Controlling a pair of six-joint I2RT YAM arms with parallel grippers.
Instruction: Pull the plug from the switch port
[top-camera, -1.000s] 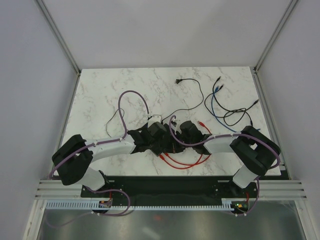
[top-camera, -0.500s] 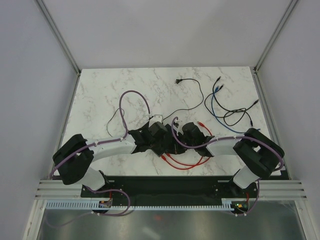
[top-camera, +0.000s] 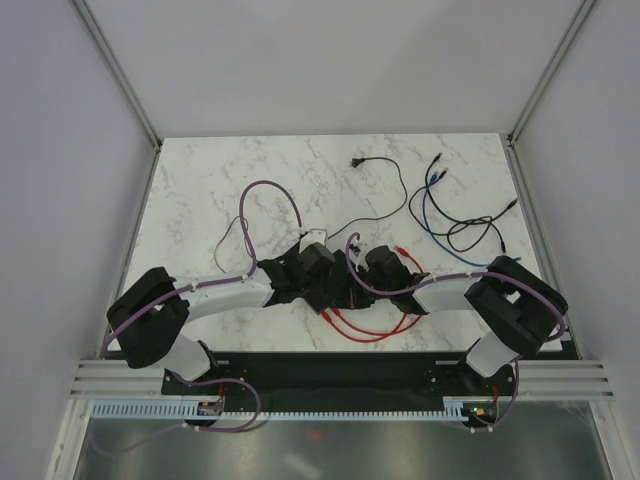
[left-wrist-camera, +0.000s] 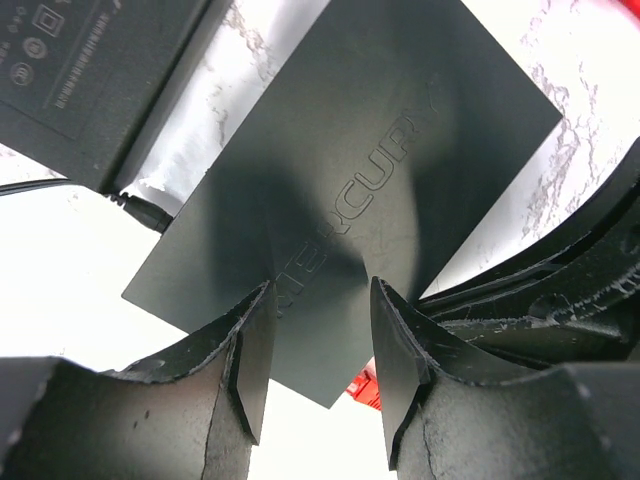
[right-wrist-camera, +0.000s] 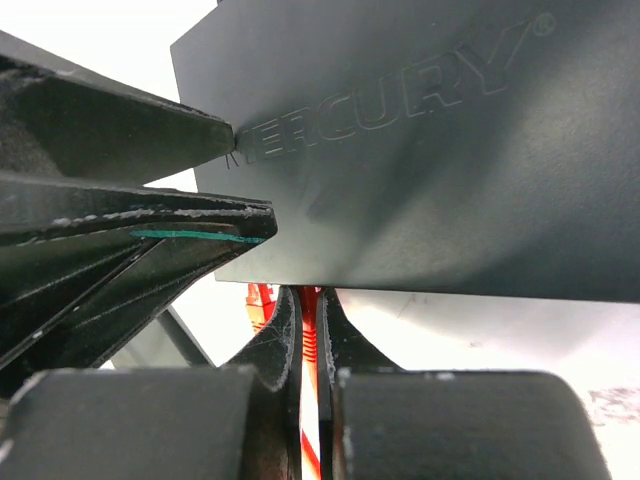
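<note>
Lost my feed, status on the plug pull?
Left gripper open, fingertips on switch top. Right gripper shut on red plug at switch edge. Smaller black box lies beside switch, apart from plug.

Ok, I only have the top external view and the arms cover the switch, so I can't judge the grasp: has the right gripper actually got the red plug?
Observer: Yes. In the right wrist view the right gripper is shut on the red plug, just below the switch.
Operator: And the left gripper?
Observer: The left gripper is open. Its fingertips appear to press on the switch's top face, beside the MERCURY lettering.
Operator: Is the plug out yet?
Observer: I cannot tell. The plug meets the switch's edge with no gap showing, and the port itself is hidden.
</note>
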